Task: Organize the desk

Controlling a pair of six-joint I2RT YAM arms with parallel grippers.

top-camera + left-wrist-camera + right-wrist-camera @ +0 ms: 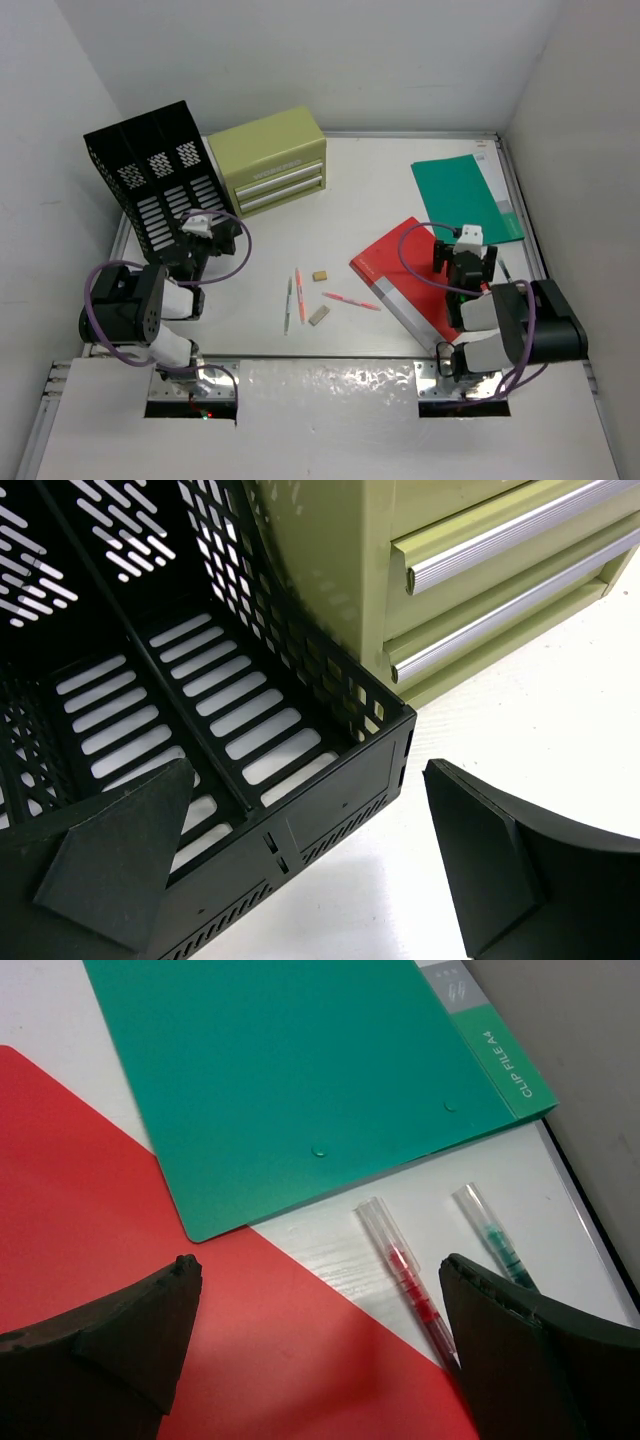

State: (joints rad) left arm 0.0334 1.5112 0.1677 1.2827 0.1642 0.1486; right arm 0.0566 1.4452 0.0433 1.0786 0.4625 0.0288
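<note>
**Counter.** The counter (400, 190) is a flat white rectangle. In the top view its long axis runs left to right and its short axis runs from the arm bases to the back wall. It fills the floor of the enclosure. A thin metal rail (522, 205) edges its right side. White walls (300, 60) close the left, back and right sides.

**Items at the back.** A black slotted file rack (155, 180) stands in the back left corner. An olive-green drawer box (270, 160) stands just beside its right side, with two silver-handled drawer fronts facing the arms.

**Items at the right.** A green clip file (465, 195) lies flat near the right rail. A red folder (400, 275) lies flat beside the green file's near left corner. Two clear-barrelled pens, a red pen (405, 1275) and a green pen (495, 1240), lie side by side by the rail.

**Items at the centre.** Three pens (299, 295) and two small tan blocks (320, 275) lie loose and apart.

**Left pincer.** The left pincer (310, 880) is at the rack's front right corner. Its fingers are spread wide and grip nothing.

**Right pincer.** The right pincer (320, 1350) is over the red folder's edge, near the two pens. Its fingers are spread wide and grip nothing.
</note>
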